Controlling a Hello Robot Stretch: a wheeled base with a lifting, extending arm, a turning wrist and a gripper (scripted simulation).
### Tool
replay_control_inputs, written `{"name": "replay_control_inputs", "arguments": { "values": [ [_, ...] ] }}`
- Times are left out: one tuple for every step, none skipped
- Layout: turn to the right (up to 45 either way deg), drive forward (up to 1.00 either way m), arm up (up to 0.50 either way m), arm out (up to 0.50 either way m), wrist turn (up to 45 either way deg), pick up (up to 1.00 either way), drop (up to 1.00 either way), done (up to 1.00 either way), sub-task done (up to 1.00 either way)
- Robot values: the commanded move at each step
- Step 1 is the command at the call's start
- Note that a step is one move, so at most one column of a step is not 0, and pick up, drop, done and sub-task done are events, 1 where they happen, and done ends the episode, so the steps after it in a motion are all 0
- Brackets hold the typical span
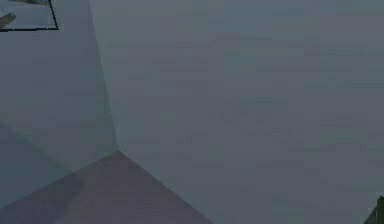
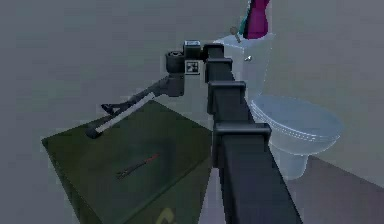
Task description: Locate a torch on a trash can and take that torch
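Observation:
In the arm side view a dark olive box-shaped trash can (image 2: 130, 170) stands at the lower left, with a thin dark object with a reddish end on its flat top. The dark arm (image 2: 235, 130) rises from the bottom edge. From the gripper's body, thin grey fingers slant down to the left, and the gripper (image 2: 105, 124) ends at the can's back top edge. A small grey shape lies at the fingertips; whether it is the torch is unclear. I cannot tell whether the gripper holds anything.
A white toilet (image 2: 295, 125) stands right of the can, its tank (image 2: 250, 60) against the wall with a magenta object (image 2: 259, 18) on top. In the forward view two grey walls meet in a corner above brownish floor (image 1: 110, 195); a framed picture (image 1: 25, 14) hangs top left.

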Motion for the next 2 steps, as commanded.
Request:
{"name": "replay_control_inputs", "arguments": {
  "values": [
    [0.0,0.0,0.0,0.0,9.0,0.0,0.0,0.0,0.0],
    [0.0,0.0,-0.22,0.0,0.0,0.0,0.0,0.0,0.0]
  ]
}}
